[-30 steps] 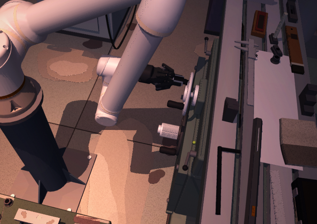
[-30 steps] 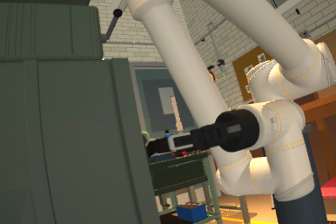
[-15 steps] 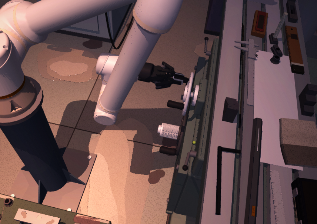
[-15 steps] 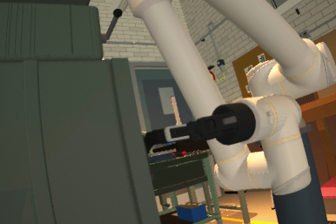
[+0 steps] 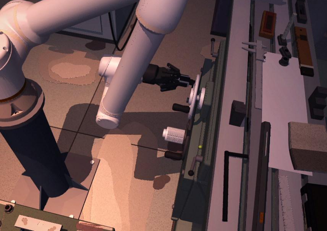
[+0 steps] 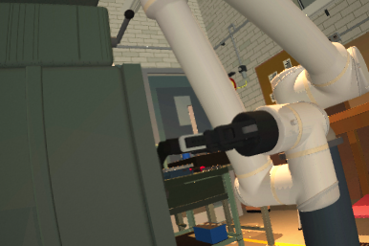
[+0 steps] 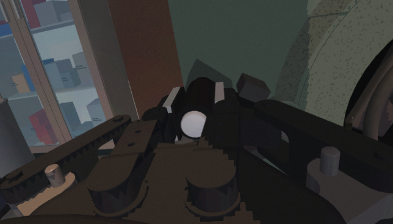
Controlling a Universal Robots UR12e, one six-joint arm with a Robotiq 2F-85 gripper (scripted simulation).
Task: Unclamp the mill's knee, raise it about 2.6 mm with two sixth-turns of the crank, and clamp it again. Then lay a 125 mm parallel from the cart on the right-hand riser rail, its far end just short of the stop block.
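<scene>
The knee crank's dark handle (image 7: 198,100) sits between the closed fingers of my gripper (image 5: 190,82), at the upper rim of the pale handwheel (image 5: 195,96) on the mill's green front face. A second dark handle (image 5: 181,107) sticks out of the wheel lower down. The knee clamp lever (image 5: 194,165), grey with a black ball end, hangs on the same face below a small yellow-green dot (image 5: 200,146). From the second side camera my gripper (image 6: 167,149) disappears behind the green machine body. The cart is partly in view.
Behind the crank runs the mill table (image 5: 237,104) carrying a paper sheet (image 5: 284,110), clamps, a ruler, an orange block (image 5: 267,24) and a tan block (image 5: 307,146). A knurled silver knob (image 5: 173,135) and another dark handle (image 5: 173,155) stick out below the wheel. My arm's pedestal (image 5: 18,112) stands left.
</scene>
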